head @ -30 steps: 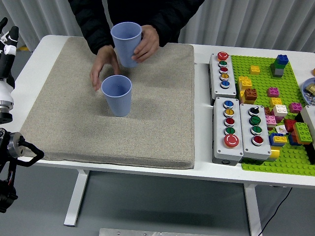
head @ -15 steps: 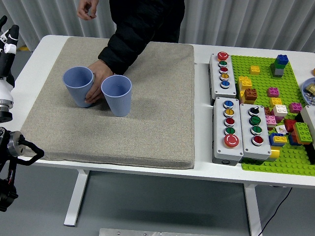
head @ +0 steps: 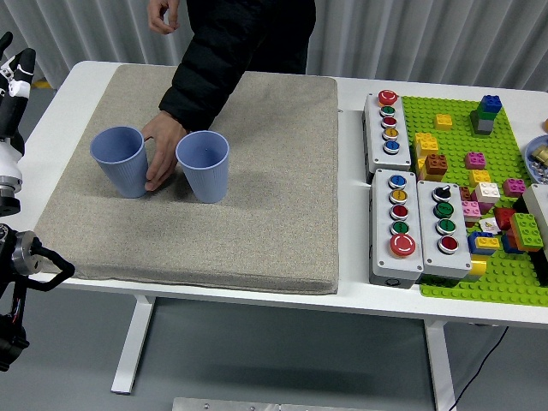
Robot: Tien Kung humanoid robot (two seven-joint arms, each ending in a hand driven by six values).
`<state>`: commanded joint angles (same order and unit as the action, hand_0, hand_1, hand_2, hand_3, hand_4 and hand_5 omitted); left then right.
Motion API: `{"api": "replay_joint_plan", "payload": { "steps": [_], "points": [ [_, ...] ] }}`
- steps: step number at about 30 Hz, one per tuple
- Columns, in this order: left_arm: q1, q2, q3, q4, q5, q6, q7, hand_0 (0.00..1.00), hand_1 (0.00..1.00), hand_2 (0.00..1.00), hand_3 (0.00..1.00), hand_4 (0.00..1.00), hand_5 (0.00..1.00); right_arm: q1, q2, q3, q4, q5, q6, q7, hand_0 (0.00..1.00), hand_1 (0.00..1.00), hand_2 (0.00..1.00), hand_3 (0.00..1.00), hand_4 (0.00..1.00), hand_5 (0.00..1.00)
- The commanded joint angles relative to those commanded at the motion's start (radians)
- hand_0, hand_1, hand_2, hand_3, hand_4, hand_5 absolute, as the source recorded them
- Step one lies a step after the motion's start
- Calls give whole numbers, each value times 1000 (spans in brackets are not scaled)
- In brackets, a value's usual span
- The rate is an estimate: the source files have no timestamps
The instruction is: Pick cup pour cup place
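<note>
Currently a white table (head: pixel 351 295) carries a beige mat (head: pixel 257 214), with button boxes (head: pixel 419 223) and a green brick board (head: pixel 479 128) to the right. A person's hand (head: pixel 161 154) rests between two blue cups standing upright on the mat: the left cup (head: pixel 122 161) and the right cup (head: pixel 204 165). The robot's left arm (head: pixel 17 248) waits at the left edge; its fingers cannot be told. Setup seems under way; next comes reaching for a cup once the hand clears.
</note>
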<state>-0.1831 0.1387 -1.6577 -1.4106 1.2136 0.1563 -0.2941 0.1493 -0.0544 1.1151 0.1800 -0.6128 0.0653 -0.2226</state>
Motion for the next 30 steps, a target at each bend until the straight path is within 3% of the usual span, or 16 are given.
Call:
{"api": "replay_joint_plan", "payload": {
  "steps": [8,10,15,16,18,30],
  "points": [
    [18,37,30,5,4,-1,-3,826,814,935,957,941,590,3,-1,-2,0,5,-1,2,679,676,690,644,432,169],
    [32,48,31,3,31,-27,0,839,836,974,998,951,544,3,-1,-3,0,5,-1,2,679,677,690,643,432,168],
    [80,80,42,-12,84,-100,8,839,836,974,998,951,544,-2,0,-3,0,-3,0,0,679,677,690,643,432,168],
    [86,84,44,-15,90,-107,10,875,877,998,998,994,480,-2,-1,-2,0,-4,0,0,679,677,690,644,432,168],
    [115,100,52,-22,102,-127,16,875,877,998,998,994,480,-4,-1,-2,0,-9,1,-1,679,677,690,644,432,168],
    [164,110,61,-11,178,-175,42,902,898,998,998,998,483,-6,-1,-3,0,-9,3,-1,679,676,688,643,431,168]
  ]
}}
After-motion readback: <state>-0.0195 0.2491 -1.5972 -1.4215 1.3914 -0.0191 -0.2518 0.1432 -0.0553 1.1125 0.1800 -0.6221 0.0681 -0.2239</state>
